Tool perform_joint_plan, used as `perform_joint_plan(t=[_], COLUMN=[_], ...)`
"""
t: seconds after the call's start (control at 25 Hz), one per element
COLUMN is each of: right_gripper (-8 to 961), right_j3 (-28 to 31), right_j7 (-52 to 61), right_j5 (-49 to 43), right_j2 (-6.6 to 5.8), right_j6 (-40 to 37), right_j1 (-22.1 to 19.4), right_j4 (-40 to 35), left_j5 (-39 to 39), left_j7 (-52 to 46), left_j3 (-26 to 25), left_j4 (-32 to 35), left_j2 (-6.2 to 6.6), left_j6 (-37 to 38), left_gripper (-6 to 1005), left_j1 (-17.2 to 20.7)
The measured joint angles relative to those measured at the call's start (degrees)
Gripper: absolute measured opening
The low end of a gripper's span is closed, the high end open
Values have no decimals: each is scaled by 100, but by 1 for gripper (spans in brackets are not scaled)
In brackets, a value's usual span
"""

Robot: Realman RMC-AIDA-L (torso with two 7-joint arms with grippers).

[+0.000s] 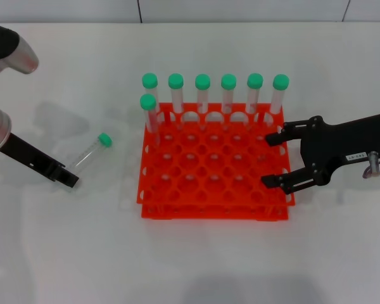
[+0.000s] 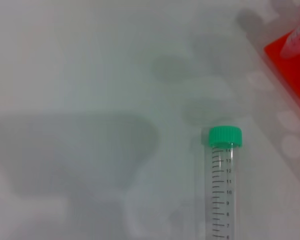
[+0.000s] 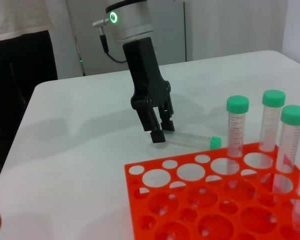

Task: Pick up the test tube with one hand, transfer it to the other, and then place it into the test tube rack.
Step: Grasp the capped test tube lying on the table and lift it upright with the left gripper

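The test tube (image 1: 88, 155) lies on the white table left of the rack, green cap toward the rack; it also shows in the left wrist view (image 2: 221, 185) and the right wrist view (image 3: 192, 138). My left gripper (image 1: 68, 177), unlabelled, with a green wrist light (image 3: 113, 18), reaches down at a slant and is part open at the tube's bottom end (image 3: 162, 131). The orange-red test tube rack (image 1: 212, 206) stands at the middle. My right gripper (image 1: 272, 159), with a white label, hovers open and empty over the rack's right edge.
Several green-capped tubes (image 1: 228, 95) stand along the rack's back row, and one more (image 1: 149, 111) stands at the left of the second row. The rack's other holes hold nothing. A person in dark clothes (image 3: 20, 75) stands by the table's near left corner.
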Motion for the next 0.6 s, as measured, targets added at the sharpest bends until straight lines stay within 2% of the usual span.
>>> perform_joint_plan(t=[0.28,0.6], right_gripper=[809,807], right_j3=[-14,4], right_j7=[3,18], right_j5=[3,3], right_j2=[0,0], right_j6=[7,10], right_j1=[-1,18], right_j4=[0,-25], left_j5=[192,223], left_j7=[-130,-133], left_j3=[14,22], left_j4=[-83,-124], left_j2=[-42,-68], left_j6=[-144,-154], left_gripper=[455,284], left_j1=[-96,-151])
